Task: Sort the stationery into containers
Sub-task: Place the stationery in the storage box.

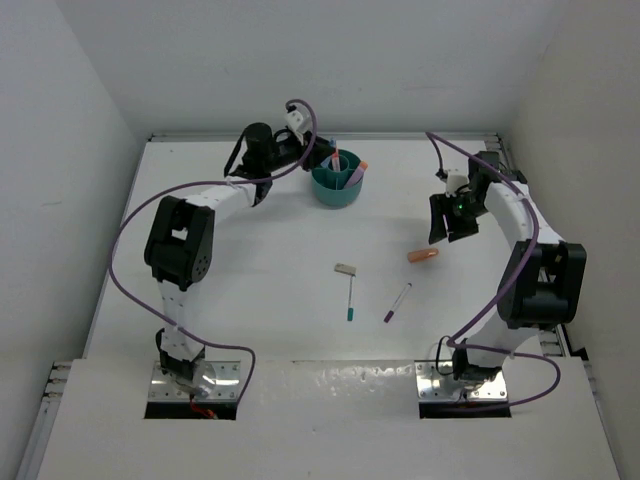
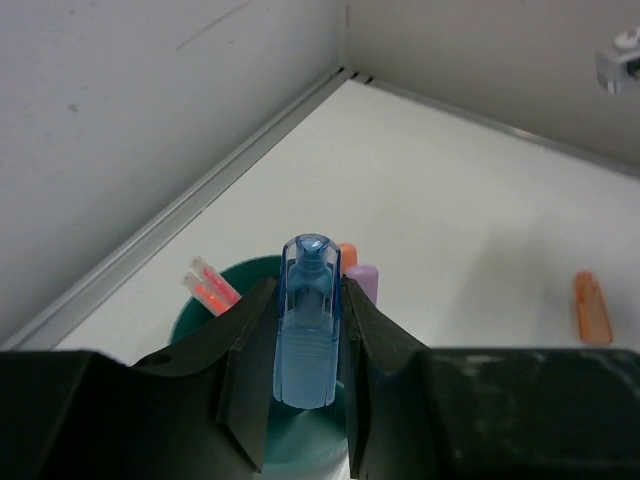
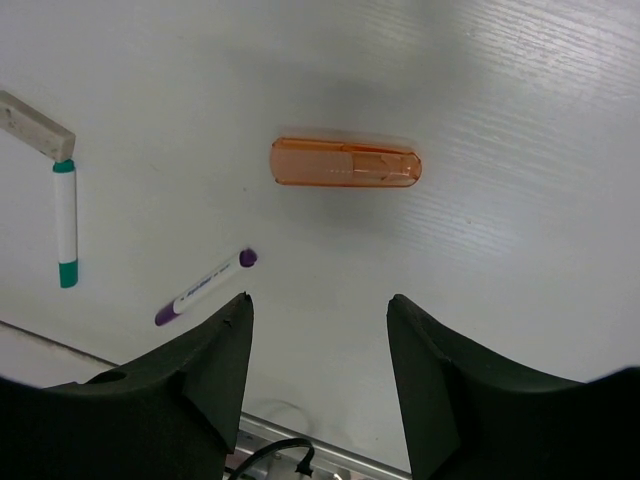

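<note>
Near the far edge of the worktop (image 1: pixel 230 290), left of its middle, your left tool (image 2: pixel 306 292) is clamped on a short blue cylinder (image 2: pixel 306 340), which lies lengthwise between the fingers just above the teal cup (image 2: pixel 200 310). Red pens (image 2: pixel 208 285), a lilac cylinder (image 2: pixel 362 277) and an orange piece (image 2: pixel 347 255) already sit in that cup. Toward the right edge, your right tool (image 3: pixel 318 330) hangs with its jaws spread wide, touching nothing. An orange cylinder (image 3: pixel 345 162) lies flat on the worktop just ahead of it. A teal-ended white pen (image 3: pixel 65 225), touching a grey-beige block (image 3: pixel 35 125), and a purple-ended pen (image 3: pixel 205 287) lie near the worktop's middle.
</note>
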`<action>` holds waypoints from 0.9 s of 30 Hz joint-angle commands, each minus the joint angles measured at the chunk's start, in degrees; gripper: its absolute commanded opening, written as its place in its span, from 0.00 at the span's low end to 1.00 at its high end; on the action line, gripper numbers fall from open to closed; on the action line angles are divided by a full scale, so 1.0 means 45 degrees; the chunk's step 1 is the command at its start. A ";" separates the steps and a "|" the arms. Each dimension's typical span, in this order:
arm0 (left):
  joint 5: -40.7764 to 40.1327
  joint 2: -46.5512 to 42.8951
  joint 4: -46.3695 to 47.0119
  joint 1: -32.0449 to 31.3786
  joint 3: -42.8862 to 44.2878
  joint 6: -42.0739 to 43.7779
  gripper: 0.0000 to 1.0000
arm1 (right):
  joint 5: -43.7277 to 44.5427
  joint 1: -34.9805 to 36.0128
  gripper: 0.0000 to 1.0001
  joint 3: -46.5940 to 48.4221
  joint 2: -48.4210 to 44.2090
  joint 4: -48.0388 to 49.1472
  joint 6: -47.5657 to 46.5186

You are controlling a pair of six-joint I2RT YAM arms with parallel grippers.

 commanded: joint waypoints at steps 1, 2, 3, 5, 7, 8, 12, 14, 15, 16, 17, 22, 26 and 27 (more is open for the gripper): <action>0.0385 0.0857 0.4552 0.0242 -0.0252 -0.3647 0.00 | -0.0494 -0.0267 0.56 0.0292 0.0123 0.0298 0.0351; 0.0365 0.0995 0.4949 0.0281 -0.0313 -0.3979 0.00 | -0.0514 -0.0287 0.56 0.0273 0.0162 0.0298 0.0390; 0.0327 0.1113 0.5475 0.0321 -0.0332 -0.4389 0.00 | -0.0534 -0.0345 0.55 0.0253 0.0182 0.0318 0.0410; 0.0268 0.1386 0.5694 0.0380 -0.0352 -0.4607 0.00 | -0.0553 -0.0423 0.56 0.0253 0.0240 0.0337 0.0468; 0.0229 0.1504 0.5909 0.0380 -0.0449 -0.4647 0.00 | -0.0553 -0.0443 0.56 0.0234 0.0299 0.0376 0.0488; 0.0229 0.1524 0.5929 0.0399 -0.0527 -0.4492 0.00 | -0.0573 -0.0463 0.56 0.0233 0.0338 0.0396 0.0488; 0.0209 0.1660 0.5949 0.0418 -0.0762 -0.4023 0.00 | -0.0631 -0.0463 0.56 0.0272 0.0475 0.0415 0.0546; 0.0248 0.1777 0.5949 0.0438 -0.0821 -0.3556 0.00 | -0.0651 -0.0482 0.56 0.0370 0.0514 0.0396 0.0566; 0.0267 0.1836 0.5872 0.0438 -0.0918 -0.3398 0.00 | -0.0651 -0.0463 0.56 0.0389 0.0514 0.0377 0.0566; 0.0248 0.1875 0.5871 0.0438 -0.0938 -0.3281 0.00 | -0.0632 -0.0463 0.56 0.0428 0.0514 0.0357 0.0508; 0.0267 0.1895 0.5832 0.0438 -0.0977 -0.3047 0.00 | -0.0631 -0.0463 0.56 0.0448 0.0495 0.0318 0.0469; 0.0112 0.1895 0.5676 0.0438 -0.1308 -0.2520 0.00 | -0.0514 -0.0482 0.56 0.0487 0.0456 0.0220 0.0351; 0.0072 0.2012 0.5442 0.0477 -0.1290 -0.2168 0.03 | -0.0514 -0.0463 0.58 0.0487 0.0456 0.0181 0.0351; 0.0053 0.2051 0.5383 0.0477 -0.1251 -0.2050 0.07 | -0.0495 -0.0463 0.58 0.0507 0.0436 0.0143 0.0332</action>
